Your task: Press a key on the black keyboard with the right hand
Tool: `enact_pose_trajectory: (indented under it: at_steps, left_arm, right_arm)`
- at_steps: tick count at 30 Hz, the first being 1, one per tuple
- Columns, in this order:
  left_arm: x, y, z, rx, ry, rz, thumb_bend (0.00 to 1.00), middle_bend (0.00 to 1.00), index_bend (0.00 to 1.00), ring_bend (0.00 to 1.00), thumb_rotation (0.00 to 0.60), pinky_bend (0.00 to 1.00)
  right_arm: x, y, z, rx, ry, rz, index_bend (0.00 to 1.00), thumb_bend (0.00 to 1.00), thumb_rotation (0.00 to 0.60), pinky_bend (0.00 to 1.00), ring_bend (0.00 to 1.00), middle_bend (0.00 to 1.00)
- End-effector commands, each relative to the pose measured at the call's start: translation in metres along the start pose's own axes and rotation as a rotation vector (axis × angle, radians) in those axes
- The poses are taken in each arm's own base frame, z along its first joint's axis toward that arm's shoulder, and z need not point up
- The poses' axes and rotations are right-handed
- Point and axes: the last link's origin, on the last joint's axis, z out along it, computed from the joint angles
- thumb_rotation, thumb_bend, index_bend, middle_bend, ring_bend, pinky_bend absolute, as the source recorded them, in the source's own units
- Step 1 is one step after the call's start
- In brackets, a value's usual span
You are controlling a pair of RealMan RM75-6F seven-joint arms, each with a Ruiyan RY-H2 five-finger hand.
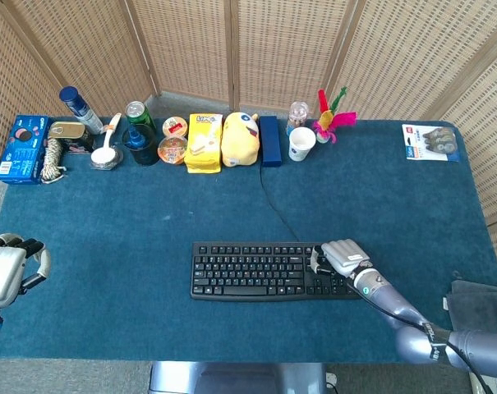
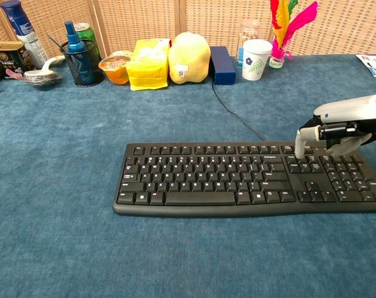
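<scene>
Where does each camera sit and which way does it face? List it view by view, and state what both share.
Head view: high above the near table edge, looking steeply down on the black keyboard; shows the left hand at the frame's left and the right hand with its forearm.
Chest view: well above the table, angled down, facing across the table toward the wicker screen; shows only the right hand, one fingertip down on the keyboard's right-hand keys.
Shared: keyboard, right hand, paper cup, yellow plush toy.

The flat black plastic keyboard (image 2: pixel 250 180) is lying level on blue cloth, its right key block sitting directly beneath the right hand's fingertips (image 2: pixel 299 149).
</scene>
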Motion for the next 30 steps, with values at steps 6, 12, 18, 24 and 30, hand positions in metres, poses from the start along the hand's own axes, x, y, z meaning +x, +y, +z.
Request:
enact_pose_trajectory:
  at_steps: [6, 12, 18, 24, 30]
  left_arm:
    - [-0.001, -0.001, 0.0, 0.003, -0.003, 0.002, 0.53, 0.58, 0.61, 0.51, 0.008, 0.29]
    - [-0.003, -0.003, -0.001, 0.007, -0.002, 0.001, 0.53, 0.58, 0.61, 0.51, 0.003, 0.29]
    - [-0.005, -0.004, -0.002, 0.008, -0.004, -0.002, 0.53, 0.58, 0.61, 0.51, 0.004, 0.29]
    - [-0.004, -0.006, -0.002, 0.011, 0.003, -0.003, 0.53, 0.58, 0.61, 0.51, 0.004, 0.29]
    - [-0.007, -0.007, -0.004, 0.012, 0.001, -0.014, 0.53, 0.58, 0.61, 0.51, 0.005, 0.29]
  right_arm:
    - [-0.001, 0.001, 0.003, -0.015, -0.003, -0.014, 0.33, 0.66, 0.0, 0.92, 1.0, 0.99]
    - [-0.003, 0.0, 0.005, -0.024, -0.011, -0.03, 0.33, 0.66, 0.0, 0.92, 1.0, 0.99]
    - [-0.005, -0.001, 0.005, -0.026, -0.013, -0.032, 0.33, 0.66, 0.0, 0.92, 1.0, 0.99]
    - [-0.002, -0.004, 0.004, -0.025, 0.001, -0.038, 0.33, 0.66, 0.0, 0.92, 1.0, 0.98]
    - [0.03, -0.002, -0.027, -0.026, 0.123, 0.004, 0.33, 0.65, 0.0, 0.91, 1.0, 0.95]
